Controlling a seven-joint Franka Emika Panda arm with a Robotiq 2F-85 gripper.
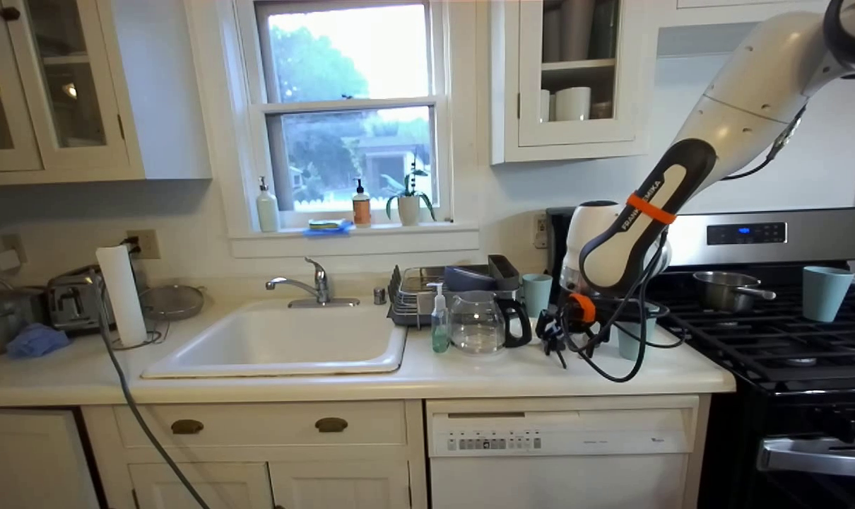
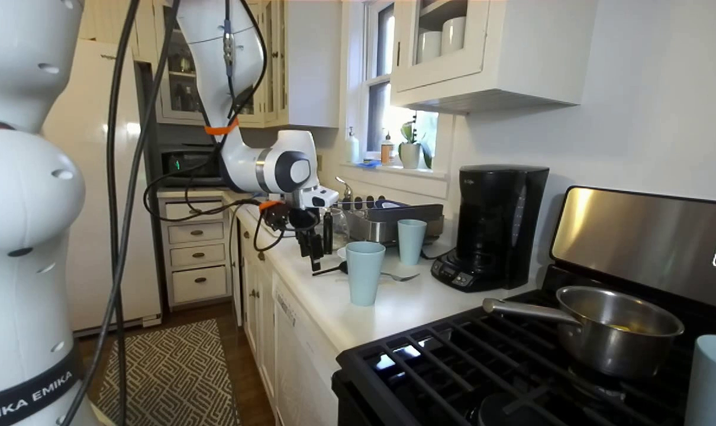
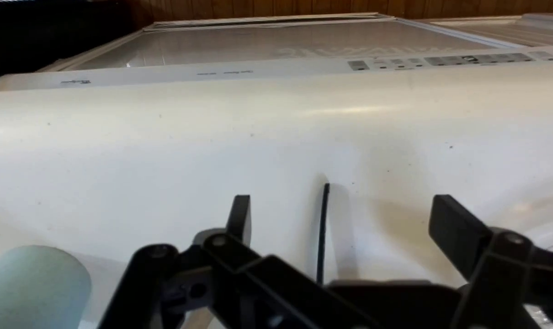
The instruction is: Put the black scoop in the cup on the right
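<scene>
The jaws stand wide apart, gripping nothing; in the wrist view the black scoop [image 3: 322, 233] shows between them, lower centre, on the white tabletop [image 3: 167, 183]. I'd descend squarely over something so thin, closing gently. The robot arm [image 2: 29, 195] reads "ANKA EMIKA", lower left in an exterior view.

You look into what seems a home kitchen — a white sink [image 1: 279, 332] under a window [image 1: 350, 106] with 2 pump bottles [image 1: 361, 208] and a potted plant [image 1: 409, 210] on its sill [image 1: 399, 237], a gas stove [image 1: 774, 353], a dishwasher [image 1: 562, 459], glass-front cabinets [image 1: 104, 85] — and a patterned rug [image 2: 168, 378] on the floor [image 2: 245, 378].
</scene>
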